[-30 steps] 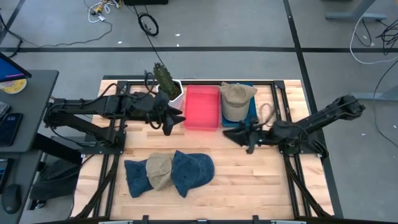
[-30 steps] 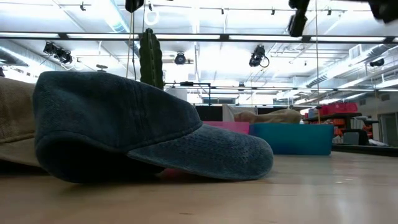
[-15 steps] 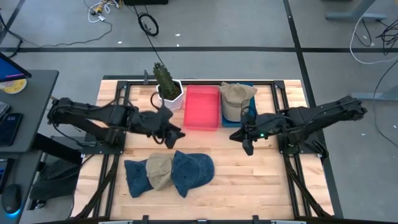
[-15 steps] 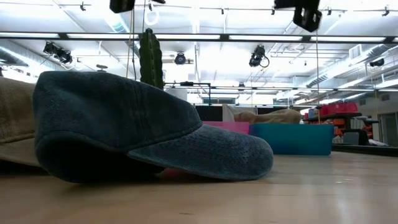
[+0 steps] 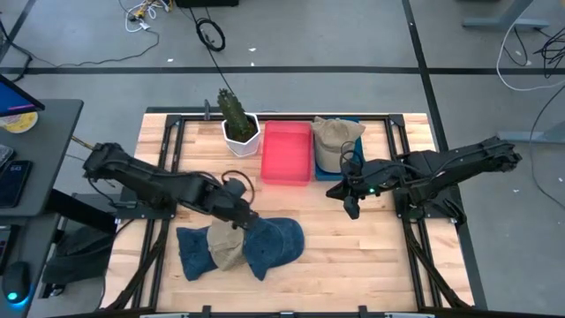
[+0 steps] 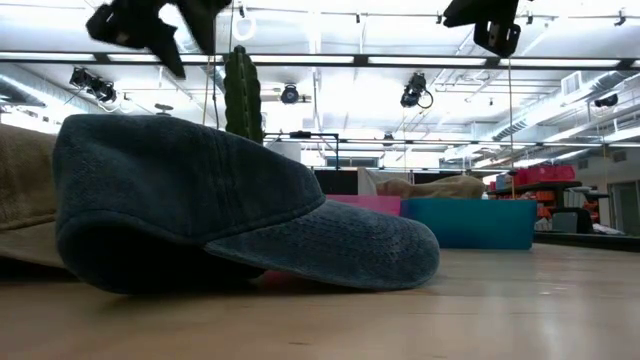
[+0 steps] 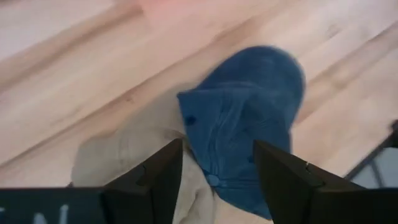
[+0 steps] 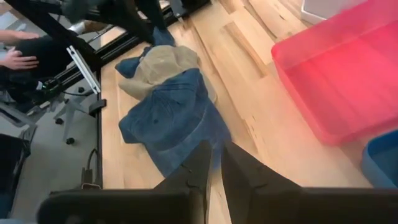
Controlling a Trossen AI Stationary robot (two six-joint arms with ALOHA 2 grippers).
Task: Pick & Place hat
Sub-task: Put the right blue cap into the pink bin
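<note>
On the wooden counter (image 5: 353, 256), three hats lie overlapping at the lower centre of the high view: a blue hat (image 5: 275, 240) on the right of the pile, a tan hat (image 5: 224, 243) in the middle and another blue hat (image 5: 191, 252) on the left. A second tan hat (image 5: 336, 139) already rests in the blue bin (image 5: 357, 162) at the upper right of the counter, beside the empty red bin (image 5: 286, 152), so one placement looks done and three hats remain.

The left hand (image 5: 244, 218) hangs just above the pile where the tan and right-hand blue hats meet; its fingers (image 7: 163, 177) are spread apart and hold nothing. The grasp is not yet made.

The right hand (image 5: 351, 205) waits over bare counter below the blue bin, with its fingers nearly together and nothing in them.
</note>
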